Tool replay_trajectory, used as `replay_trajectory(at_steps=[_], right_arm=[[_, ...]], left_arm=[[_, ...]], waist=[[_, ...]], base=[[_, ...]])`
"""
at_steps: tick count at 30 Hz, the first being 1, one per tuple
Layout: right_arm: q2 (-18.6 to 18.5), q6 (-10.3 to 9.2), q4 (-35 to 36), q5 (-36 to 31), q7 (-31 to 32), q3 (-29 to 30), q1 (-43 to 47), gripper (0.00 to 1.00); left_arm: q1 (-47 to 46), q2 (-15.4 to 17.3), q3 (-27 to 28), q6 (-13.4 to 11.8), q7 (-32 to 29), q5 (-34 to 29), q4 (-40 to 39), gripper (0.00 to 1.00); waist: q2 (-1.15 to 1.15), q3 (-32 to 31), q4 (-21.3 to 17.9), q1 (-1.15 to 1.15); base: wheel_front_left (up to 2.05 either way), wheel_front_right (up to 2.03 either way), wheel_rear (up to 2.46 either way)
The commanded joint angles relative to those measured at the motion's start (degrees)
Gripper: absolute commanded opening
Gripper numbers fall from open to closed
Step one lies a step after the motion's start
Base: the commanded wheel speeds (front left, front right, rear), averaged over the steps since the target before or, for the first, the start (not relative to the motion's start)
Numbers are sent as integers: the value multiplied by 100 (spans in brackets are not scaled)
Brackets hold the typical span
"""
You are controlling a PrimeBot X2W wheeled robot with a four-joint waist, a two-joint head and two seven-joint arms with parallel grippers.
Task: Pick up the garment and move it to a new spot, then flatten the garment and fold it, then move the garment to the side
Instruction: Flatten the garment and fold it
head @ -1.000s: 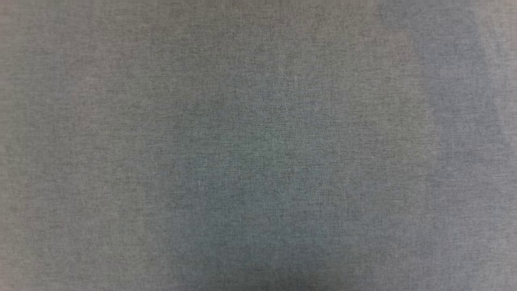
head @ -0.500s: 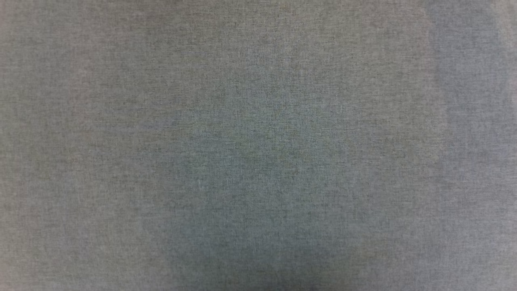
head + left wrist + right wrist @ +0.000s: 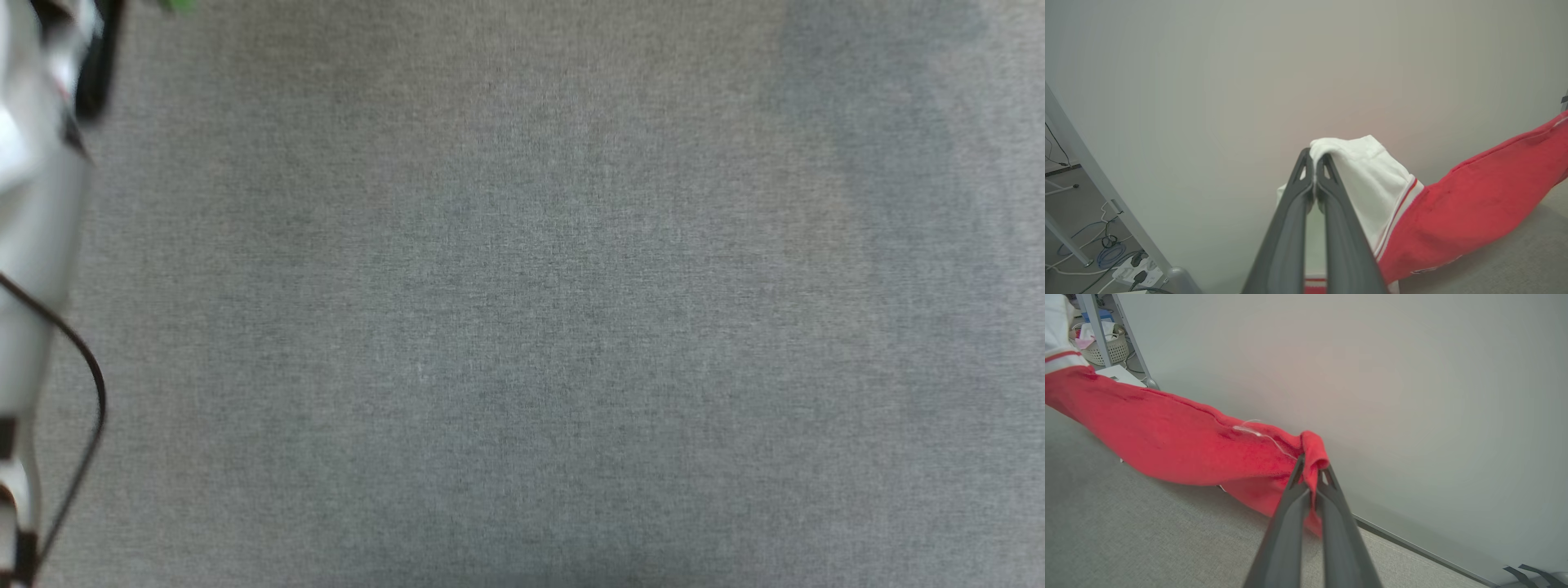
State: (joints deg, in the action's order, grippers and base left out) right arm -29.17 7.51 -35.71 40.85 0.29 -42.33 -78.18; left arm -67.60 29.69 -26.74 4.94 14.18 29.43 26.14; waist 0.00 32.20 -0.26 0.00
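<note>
The left gripper [image 3: 1314, 159] is clamped on the jersey's [image 3: 1474, 204] white sleeve, right gripper [image 3: 1312, 467] pinching a red edge (shirt stretched between them), over the gray fabric surface [image 3: 1126, 539].

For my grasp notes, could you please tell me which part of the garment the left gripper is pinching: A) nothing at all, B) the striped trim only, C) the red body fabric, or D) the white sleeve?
D: in the left wrist view the left gripper is shut on the white sleeve of the garment, with white fabric bunched over its fingertips.
</note>
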Motion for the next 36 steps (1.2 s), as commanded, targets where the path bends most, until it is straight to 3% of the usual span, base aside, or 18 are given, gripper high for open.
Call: replay_trajectory(at_steps=[1,3,20,36], right_arm=[[-89,-2,64,105,-73,-100,293,0],[-291,-2,229,369,-168,-401,1021,0],[-876,-2,758,1270,-280,-1014,3682,0],[-1437,-2,1276,1553,-201,-871,5811,0]], left_arm=[[446,64,37,-107,55,71,-189,0],[1608,98,35,-341,68,191,-738,0],[5555,278,-101,-1416,-141,845,-2508,0],[7664,235,-518,-1672,-558,1614,-2852,0]], waist=[[0,-328,15,0],[0,-699,51,0],[0,-2214,-34,0],[0,-3081,52,0]], base=[[0,0,0],[0,0,0],[0,0,0],[0,0,0]])
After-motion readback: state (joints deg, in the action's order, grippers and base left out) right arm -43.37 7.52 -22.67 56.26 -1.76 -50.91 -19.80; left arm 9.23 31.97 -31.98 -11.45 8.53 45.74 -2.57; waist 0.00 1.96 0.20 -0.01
